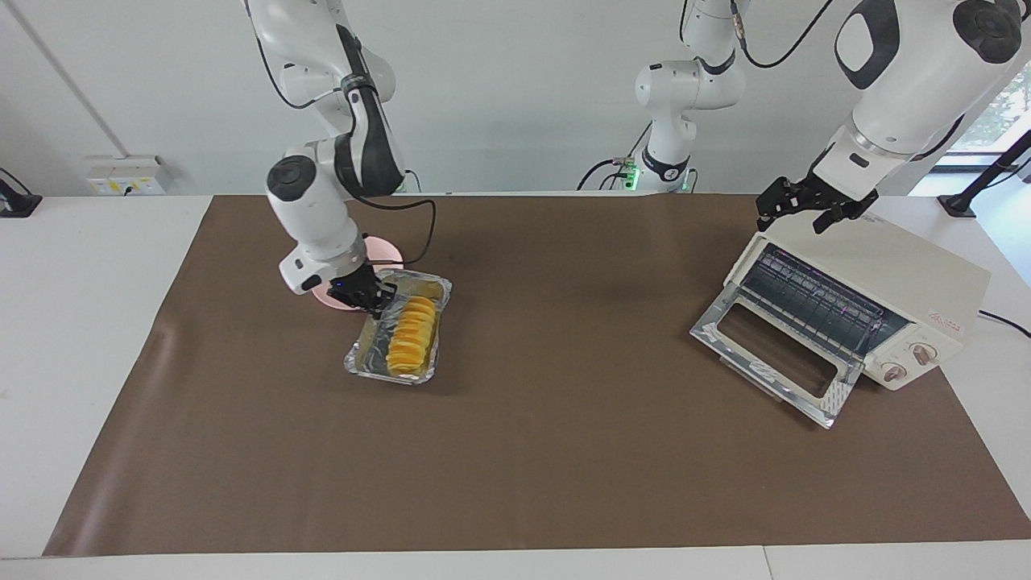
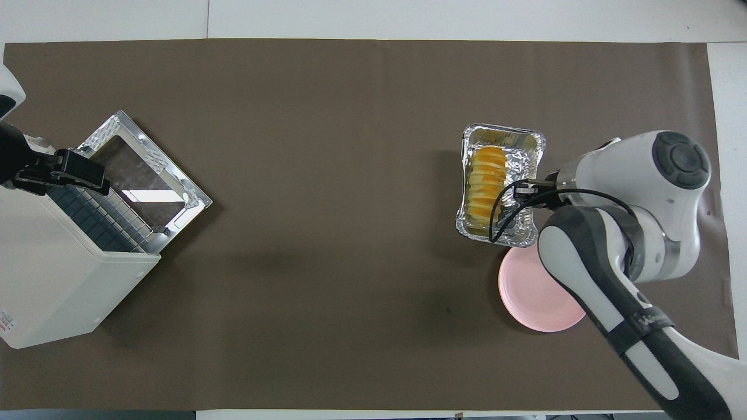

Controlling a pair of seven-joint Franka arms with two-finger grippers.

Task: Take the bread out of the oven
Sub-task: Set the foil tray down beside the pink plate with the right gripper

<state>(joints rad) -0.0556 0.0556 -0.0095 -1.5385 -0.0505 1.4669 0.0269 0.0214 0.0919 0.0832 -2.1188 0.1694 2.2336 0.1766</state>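
The bread (image 1: 411, 334) is a ridged golden-orange loaf lying in a crinkled foil tray (image 1: 358, 360) held above the brown mat, toward the right arm's end of the table. It also shows in the overhead view (image 2: 484, 186). My right gripper (image 1: 374, 296) is low at the tray's long rim facing away from the oven and is shut on it. The cream-white oven (image 1: 918, 278) stands at the left arm's end with its glass door (image 1: 773, 346) dropped open and its wire rack bare. My left gripper (image 1: 805, 211) is open, just over the oven's top front edge.
A pink plate (image 1: 385, 251) lies on the mat beside the tray, nearer to the robots, partly under the right arm. The brown mat (image 1: 564, 419) covers most of the white table. The left arm's own base stands at the table's edge.
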